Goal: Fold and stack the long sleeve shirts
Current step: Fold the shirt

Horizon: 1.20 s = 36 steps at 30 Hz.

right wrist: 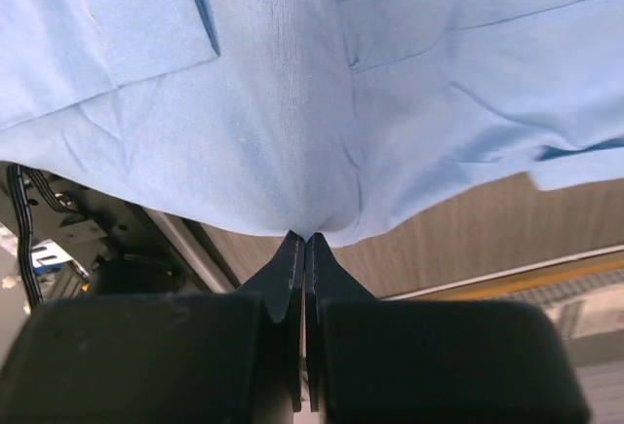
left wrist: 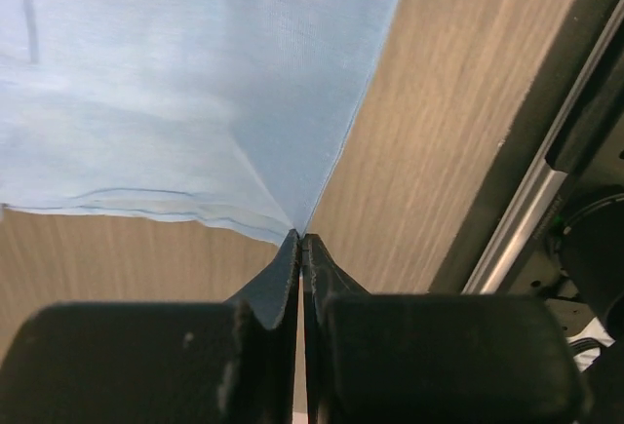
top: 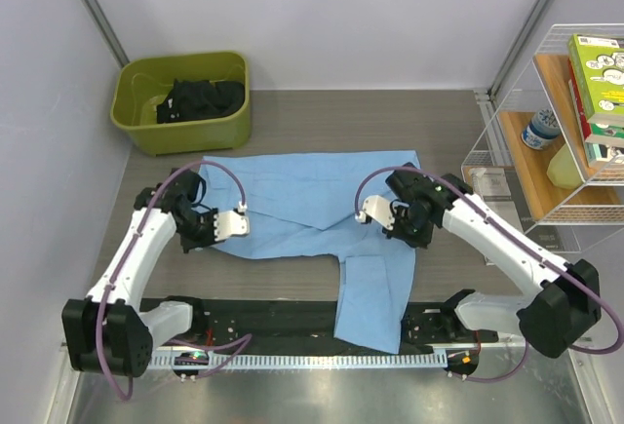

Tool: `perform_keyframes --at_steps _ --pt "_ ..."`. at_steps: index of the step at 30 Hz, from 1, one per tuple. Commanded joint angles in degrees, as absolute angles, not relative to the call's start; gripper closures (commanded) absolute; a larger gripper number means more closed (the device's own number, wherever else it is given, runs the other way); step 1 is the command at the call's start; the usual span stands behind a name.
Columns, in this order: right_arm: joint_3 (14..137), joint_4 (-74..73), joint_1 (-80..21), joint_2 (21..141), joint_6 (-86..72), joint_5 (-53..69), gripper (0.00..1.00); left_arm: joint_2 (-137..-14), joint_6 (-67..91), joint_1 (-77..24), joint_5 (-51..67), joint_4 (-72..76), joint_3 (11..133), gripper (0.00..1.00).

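Note:
One light blue long sleeve shirt (top: 312,205) lies spread flat across the middle of the wooden table, and a strip of it (top: 375,297) hangs over the black rail at the near edge. My left gripper (top: 214,239) sits at the shirt's near left corner. The left wrist view shows that gripper (left wrist: 300,237) shut, pinching the very corner of the cloth (left wrist: 195,93). My right gripper (top: 402,229) is at the shirt's right side. In the right wrist view it (right wrist: 305,239) is shut on the shirt's edge (right wrist: 292,132), with the cloth bunched at its tips.
An olive green bin (top: 136,112) holding dark clothing (top: 200,97) stands at the back left. A wire shelf (top: 556,141) with books and a bottle is at the right. A black rail (top: 273,317) runs along the near edge between the arm bases.

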<state>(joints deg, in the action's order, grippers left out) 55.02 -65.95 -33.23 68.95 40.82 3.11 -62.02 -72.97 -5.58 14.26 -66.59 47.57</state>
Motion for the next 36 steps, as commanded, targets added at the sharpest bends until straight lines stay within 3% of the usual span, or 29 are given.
perform_keyframes --at_steps 1,17,35,36 --pt "63.18 -68.03 -29.72 72.85 45.43 3.16 0.99 -67.57 -71.9 -5.27 16.26 -67.5 54.04 1.0" --pt "89.54 -75.4 -19.95 98.78 57.21 6.15 0.99 -88.23 -66.18 -2.38 15.29 -57.67 69.78 1.0" --pt "111.26 -80.94 -17.4 120.23 54.85 5.98 0.99 -98.35 -60.12 -0.44 10.81 -48.17 72.16 1.0" --pt "111.62 -81.21 -17.4 120.67 54.5 6.15 0.93 -99.22 -58.9 -0.44 10.55 -47.9 72.25 0.99"
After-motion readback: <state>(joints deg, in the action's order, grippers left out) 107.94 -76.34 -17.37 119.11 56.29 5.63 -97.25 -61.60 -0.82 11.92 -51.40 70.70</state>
